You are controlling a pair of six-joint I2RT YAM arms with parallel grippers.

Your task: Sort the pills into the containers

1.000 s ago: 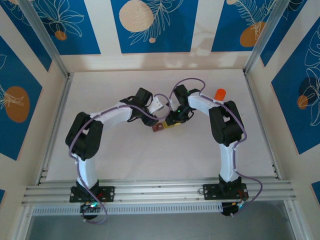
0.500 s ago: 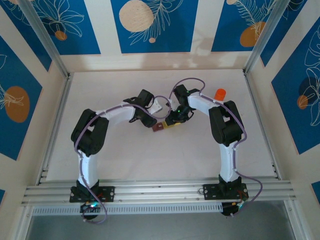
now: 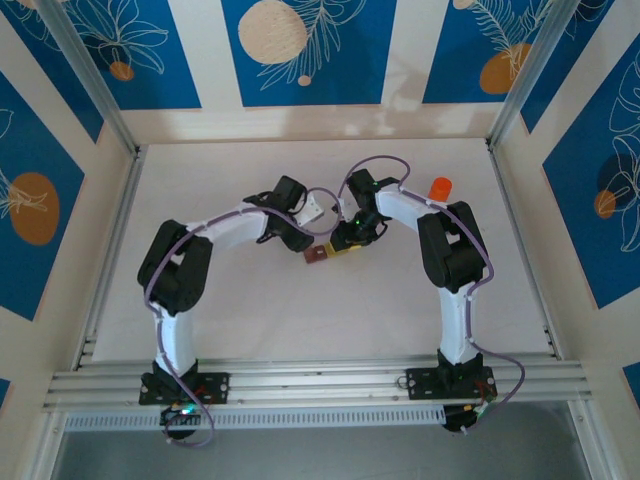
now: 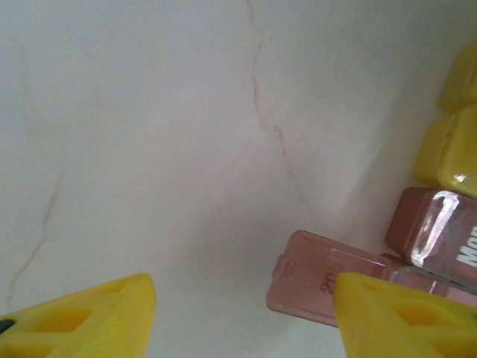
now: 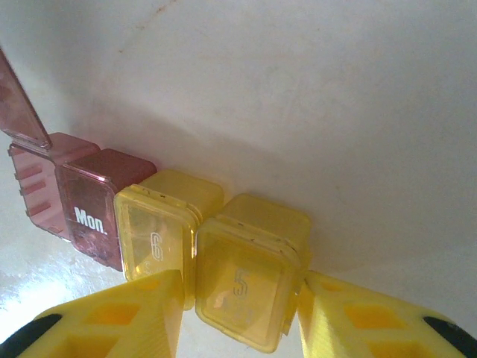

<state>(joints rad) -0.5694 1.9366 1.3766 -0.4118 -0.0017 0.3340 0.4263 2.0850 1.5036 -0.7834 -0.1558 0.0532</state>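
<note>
The containers (image 5: 171,224) sit near the middle of the worktop (image 3: 230,330), a short row of small square cells joined side by side, between the two wrists. In the right wrist view the row starts with an open reddish-brown cell (image 5: 33,190), its lid (image 5: 19,97) swung back. Next comes a closed reddish-brown cell marked "Mon." (image 5: 93,212), then a closed yellow cell marked 6 (image 5: 156,235). A closed yellow cell marked 5 (image 5: 250,280) ends the row.

The right gripper (image 5: 242,287) has its jaws set narrow on either side of that end cell. Its yellow fingers (image 5: 127,313) lie against the cell's sides, so it holds the containers by the yellow end.

The left gripper (image 4: 244,283) hovers just beside the reddish-brown end. Its jaws stand wide, with bare worktop between them. In the left wrist view one of its fingers (image 4: 402,317) overlaps the corner of the opened lid, but I cannot tell whether it touches.

The worktop is pale with faint brownish veins. An orange bottle (image 3: 439,187) stands upright well apart from the containers, toward the far right, beyond the right arm's elbow. Both arms rise from an aluminium rail (image 3: 320,380) along the near edge and bend inward toward the containers.
</note>
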